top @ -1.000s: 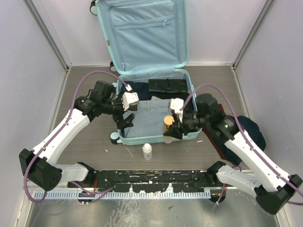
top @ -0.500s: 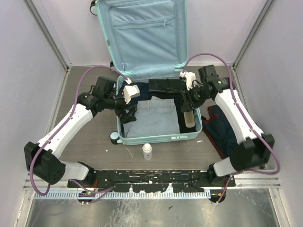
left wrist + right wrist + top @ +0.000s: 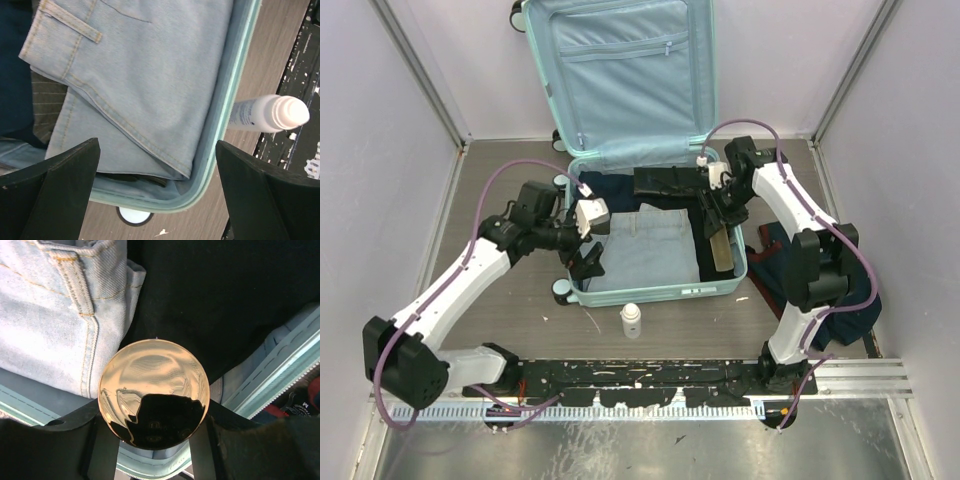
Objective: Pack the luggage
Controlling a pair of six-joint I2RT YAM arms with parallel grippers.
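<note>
White bottle (image 3: 265, 114) beside the luggage (image 3: 234, 85) bears blue print, too blurred to read.

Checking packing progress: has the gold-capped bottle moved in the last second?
Yes. The right gripper carried the bottle from the suitcase's front edge rightward and back, to the inside of its right wall.

Right gripper (image 3: 152, 437) clamps a shiny gold round cap (image 3: 153, 390), perhaps a bottle's, over folded jeans (image 3: 50, 315) and black fabric (image 3: 225, 300).
</note>
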